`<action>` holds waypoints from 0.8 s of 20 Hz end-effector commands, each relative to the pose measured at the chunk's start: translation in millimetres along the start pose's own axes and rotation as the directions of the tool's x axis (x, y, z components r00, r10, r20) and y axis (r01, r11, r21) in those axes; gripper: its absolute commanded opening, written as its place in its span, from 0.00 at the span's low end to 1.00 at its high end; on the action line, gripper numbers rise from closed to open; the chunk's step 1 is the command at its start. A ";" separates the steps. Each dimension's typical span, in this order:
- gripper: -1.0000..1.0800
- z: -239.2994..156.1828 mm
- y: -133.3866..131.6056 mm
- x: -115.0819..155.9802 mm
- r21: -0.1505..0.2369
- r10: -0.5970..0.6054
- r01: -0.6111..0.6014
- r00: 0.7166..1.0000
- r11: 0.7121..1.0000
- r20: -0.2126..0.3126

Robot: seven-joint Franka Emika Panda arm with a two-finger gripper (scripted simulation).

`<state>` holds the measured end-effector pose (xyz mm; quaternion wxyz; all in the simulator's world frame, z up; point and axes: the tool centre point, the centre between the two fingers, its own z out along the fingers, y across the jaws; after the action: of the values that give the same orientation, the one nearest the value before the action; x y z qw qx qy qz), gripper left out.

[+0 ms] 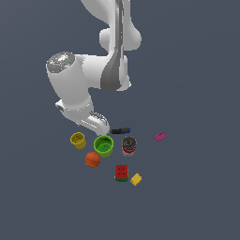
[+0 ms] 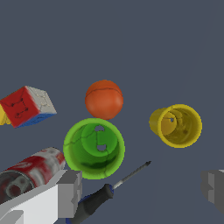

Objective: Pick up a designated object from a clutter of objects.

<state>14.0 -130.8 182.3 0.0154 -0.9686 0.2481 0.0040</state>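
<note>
Currently the jaws are seen spread wide and released in the wrist view, nothing gripped between them, with the screwdriver (image 2: 107,192) lying on the surface (image 2: 131,43) in the gap. The yellow cup (image 1: 78,139) stands upright on the surface at the exterior view's left edge of the clutter, just beside the green cup (image 1: 103,146) and apart from it. The orange ball (image 1: 93,160) is placed near both cups. The can (image 1: 129,146) sits on the green cup's other side. The red-green cube (image 1: 121,172) and yellow block (image 1: 136,179) are seen close together. The magenta brick (image 1: 161,136) lies well apart.
</note>
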 end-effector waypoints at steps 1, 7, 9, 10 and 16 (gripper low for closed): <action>0.96 24.0 23.0 9.4 -0.003 0.082 -0.082 0.997 0.997 -0.005; 0.96 63.9 64.8 20.2 -0.015 0.216 -0.216 0.976 0.976 -0.015; 0.96 72.3 74.2 21.8 -0.018 0.244 -0.244 0.970 0.970 -0.018; 0.96 75.6 77.9 22.3 -0.019 0.255 -0.255 0.967 0.967 -0.019; 0.96 81.8 85.2 22.8 -0.023 0.275 -0.275 0.961 0.961 -0.021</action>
<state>-7.3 -214.1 97.4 0.0003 -0.9248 0.3804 0.0012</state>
